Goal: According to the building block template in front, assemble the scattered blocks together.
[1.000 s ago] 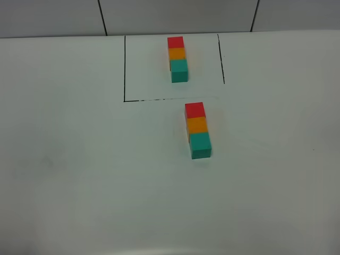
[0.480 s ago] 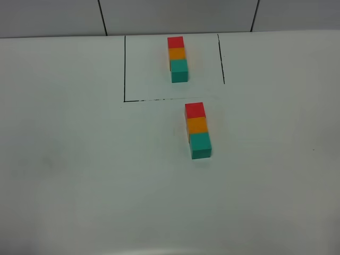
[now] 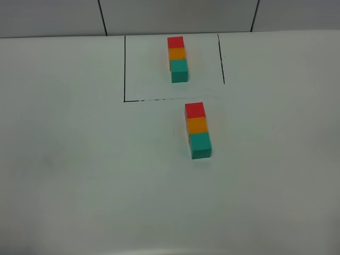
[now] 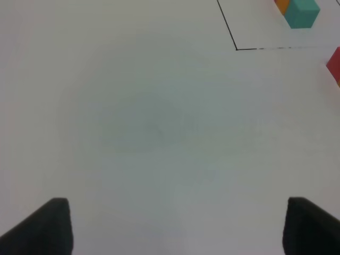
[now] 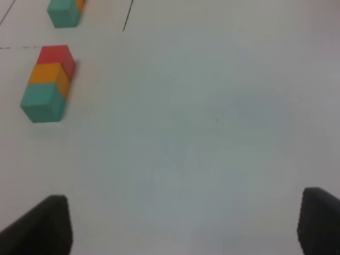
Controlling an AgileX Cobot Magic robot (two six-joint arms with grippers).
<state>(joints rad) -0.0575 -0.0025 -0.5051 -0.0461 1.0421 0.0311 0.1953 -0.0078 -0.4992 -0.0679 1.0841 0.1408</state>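
Observation:
The building block template (image 3: pixel 178 58) is a red, orange and teal row at the back of the table, inside a thin black outline (image 3: pixel 124 69). The scattered blocks lie just in front of it as one touching line: red (image 3: pixel 194 110), orange (image 3: pixel 196 125), teal (image 3: pixel 201 144). Neither arm shows in the exterior high view. In the left wrist view my left gripper (image 4: pixel 175 226) stands open over bare table, well away from the template's teal cube (image 4: pixel 302 13). My right gripper (image 5: pixel 183 226) is open and empty too, with the three-block line (image 5: pixel 47 82) off to one side.
The white table (image 3: pixel 79 175) stretches wide around both rows. A grey tiled wall (image 3: pixel 175 16) rises behind its far edge. The outline's corner (image 4: pixel 236 49) shows in the left wrist view.

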